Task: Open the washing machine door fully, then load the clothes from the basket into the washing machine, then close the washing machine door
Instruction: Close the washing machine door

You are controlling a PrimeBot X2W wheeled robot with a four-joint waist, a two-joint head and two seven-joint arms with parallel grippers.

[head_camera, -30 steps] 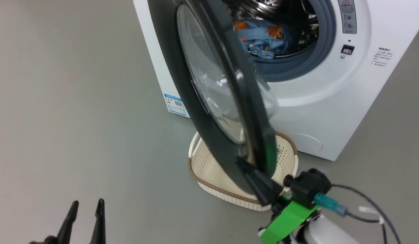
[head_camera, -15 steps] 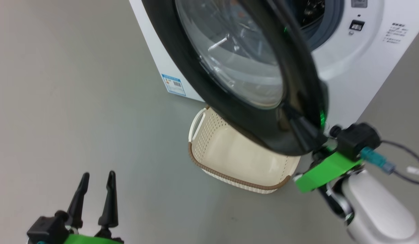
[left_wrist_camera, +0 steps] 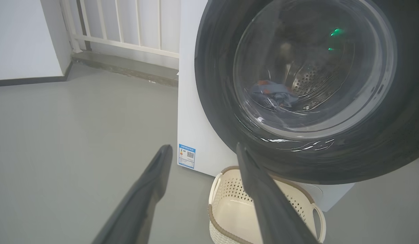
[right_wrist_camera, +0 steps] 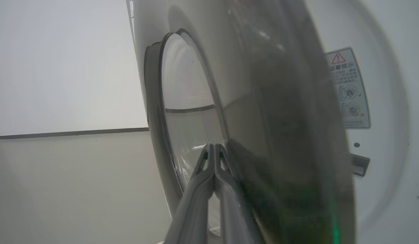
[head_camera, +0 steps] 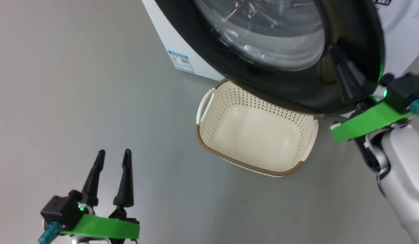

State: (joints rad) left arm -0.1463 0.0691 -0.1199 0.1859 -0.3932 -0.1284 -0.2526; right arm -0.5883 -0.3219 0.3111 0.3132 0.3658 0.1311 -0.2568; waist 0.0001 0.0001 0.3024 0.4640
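Observation:
The washing machine door (head_camera: 263,76), black-rimmed with a bulging glass window, stands partly open, well out from the white washing machine (head_camera: 168,37). My right gripper (head_camera: 338,57) is shut, its fingers (right_wrist_camera: 214,159) lying against the outer face of the door's black rim. The clothes (left_wrist_camera: 273,96), blue with orange print, show through the glass inside the steel drum. The basket (head_camera: 209,142) sits empty on the floor under the door. My left gripper (head_camera: 112,156) hangs open over bare floor, left of the basket and holding nothing.
Grey floor spreads to the left of the machine. A blue label (head_camera: 181,61) is on the machine's lower side. A warning sticker (right_wrist_camera: 348,88) sits on its front. A white railing (left_wrist_camera: 128,23) and wall stand behind.
The door has swung from edge-on toward the machine, but is still partly open, with my shut right gripper travelling along on its rim. The head view has shifted too. My left gripper stays open.

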